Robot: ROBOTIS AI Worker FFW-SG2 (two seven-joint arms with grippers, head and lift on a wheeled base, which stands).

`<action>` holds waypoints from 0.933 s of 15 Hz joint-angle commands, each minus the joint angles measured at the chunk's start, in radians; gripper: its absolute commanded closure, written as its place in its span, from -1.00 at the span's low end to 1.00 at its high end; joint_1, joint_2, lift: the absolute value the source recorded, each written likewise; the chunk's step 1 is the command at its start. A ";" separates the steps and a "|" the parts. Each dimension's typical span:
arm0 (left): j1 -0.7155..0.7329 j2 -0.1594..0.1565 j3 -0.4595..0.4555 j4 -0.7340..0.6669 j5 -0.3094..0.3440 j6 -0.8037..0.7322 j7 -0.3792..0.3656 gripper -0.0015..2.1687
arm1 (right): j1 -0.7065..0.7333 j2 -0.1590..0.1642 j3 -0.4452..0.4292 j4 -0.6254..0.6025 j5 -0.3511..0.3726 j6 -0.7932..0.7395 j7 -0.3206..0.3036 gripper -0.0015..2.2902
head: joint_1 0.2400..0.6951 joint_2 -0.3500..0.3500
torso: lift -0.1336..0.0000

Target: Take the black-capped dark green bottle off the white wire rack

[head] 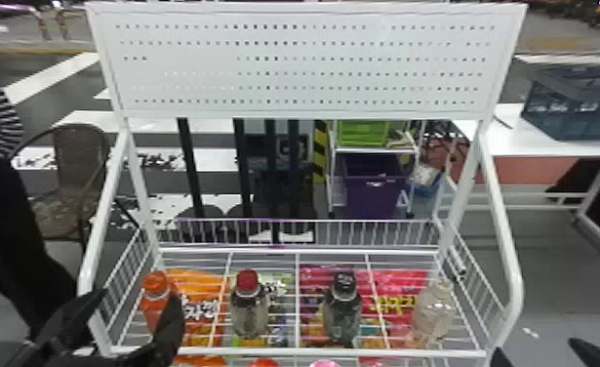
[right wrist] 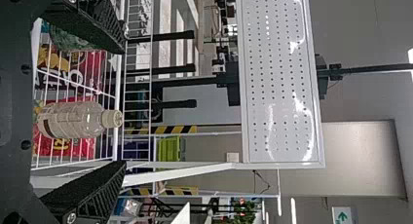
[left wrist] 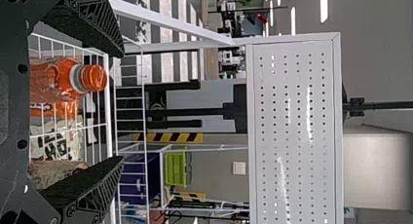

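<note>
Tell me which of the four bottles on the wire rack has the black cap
The dark green bottle, third from the robot's left, between the red-capped bottle and the pale-capped clear bottle; the orange-capped bottle is leftmost.

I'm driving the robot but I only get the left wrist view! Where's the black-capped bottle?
Observer: In the head view, the black-capped dark green bottle stands on the white wire rack, between the red-capped bottle and the clear one.
Child: Is the right claw open?
Observer: Yes, in the right wrist view the right claw has its fingers wide apart.
Child: What colour's the clear bottle's cap?
Observer: Its cap is pale cream there.
</note>
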 commanded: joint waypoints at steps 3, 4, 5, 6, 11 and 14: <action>0.001 0.000 -0.001 -0.004 0.000 -0.002 0.001 -0.86 | 0.003 0.000 -0.002 0.000 0.002 -0.002 0.000 -0.93 | 0.14 0.00 | 1.00; 0.001 0.000 -0.001 -0.004 0.000 -0.002 -0.001 -0.87 | 0.003 0.000 -0.003 0.000 0.002 -0.002 0.000 -0.93 | 0.14 0.00 | 1.00; 0.001 0.000 0.001 -0.004 0.000 -0.002 0.001 -0.87 | 0.003 0.000 -0.003 0.001 0.002 -0.002 0.000 -0.93 | 0.14 0.00 | 1.00; 0.001 0.000 0.001 -0.002 0.000 -0.002 0.001 -0.87 | 0.004 0.000 -0.005 0.004 0.002 -0.015 0.000 -0.93 | 0.14 0.00 | 1.00; 0.007 0.000 -0.001 -0.005 0.000 -0.002 -0.001 -0.87 | -0.012 -0.002 0.000 0.079 0.006 -0.073 0.000 -0.93 | 0.14 0.00 | 1.00; 0.007 0.000 -0.001 -0.004 0.000 -0.002 -0.001 -0.87 | -0.081 -0.003 0.066 0.299 0.049 -0.260 0.000 -0.92 | 0.14 0.00 | 1.00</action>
